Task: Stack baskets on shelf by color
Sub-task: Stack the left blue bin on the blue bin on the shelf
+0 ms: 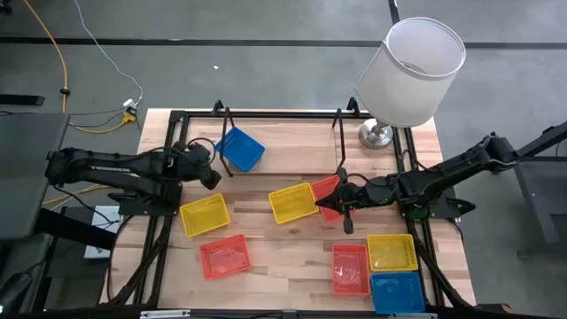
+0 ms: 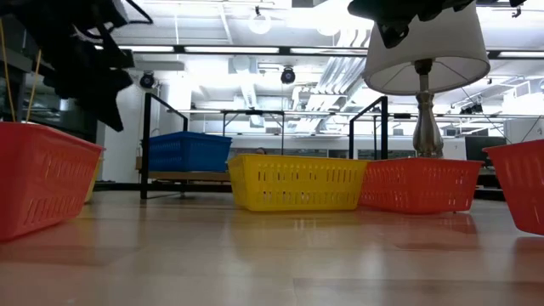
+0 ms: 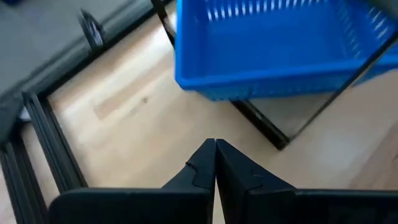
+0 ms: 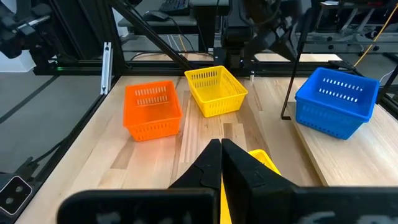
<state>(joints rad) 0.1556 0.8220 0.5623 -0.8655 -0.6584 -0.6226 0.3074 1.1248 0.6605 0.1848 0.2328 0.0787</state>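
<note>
Two arms reach inward over the surface [image 1: 275,257]. Left gripper [image 1: 211,170], fingers [image 3: 200,163] pressed together, hovers beside the blue basket [image 1: 240,149] on the shelf [image 1: 292,142]. Right gripper [image 1: 345,206], fingers closed, hangs over the orange-red basket [image 1: 326,190].

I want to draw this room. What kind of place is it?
Probably a robot lab or workshop. Two dark robot arms work at a wooden table with colored baskets, cables trail over the grey floor, and the low view shows an open ceiling with pipes.
</note>
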